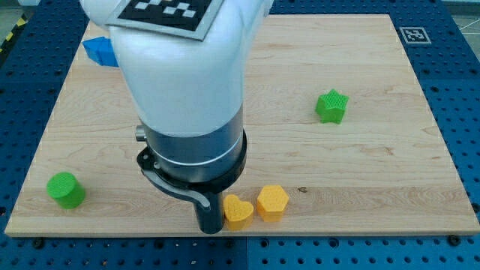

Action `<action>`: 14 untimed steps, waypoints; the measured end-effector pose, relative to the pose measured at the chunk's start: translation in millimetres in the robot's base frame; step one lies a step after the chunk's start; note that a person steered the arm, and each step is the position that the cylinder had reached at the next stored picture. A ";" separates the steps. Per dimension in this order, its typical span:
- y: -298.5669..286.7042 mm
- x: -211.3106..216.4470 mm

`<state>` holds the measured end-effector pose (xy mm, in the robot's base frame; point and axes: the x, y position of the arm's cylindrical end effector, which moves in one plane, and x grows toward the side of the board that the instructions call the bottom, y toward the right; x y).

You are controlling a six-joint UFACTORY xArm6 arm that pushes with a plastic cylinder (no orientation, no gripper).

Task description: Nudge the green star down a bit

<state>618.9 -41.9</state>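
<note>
Currently, operator: your green star (331, 106) sat at 3 o'clock on tabletop (375, 180), well apart from my tip (211, 229). Tip rested at 6 o'clock edge, just beside yellow heart (238, 212). No end effector to open or close, only rod. Star looked light, rigid, likely slid easily; contact its 12 o'clock face, centred, lest it spin.

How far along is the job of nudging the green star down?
Nothing looks done. The green star sits untouched at the view's right. My tip is at the board's bottom edge beside the yellow heart, far from the star. Still left: reaching the star's top side and pushing down.
</note>
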 end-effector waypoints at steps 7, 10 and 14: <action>58.9 -217.8; 222.4 -214.7; 194.1 -206.8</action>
<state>412.1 152.2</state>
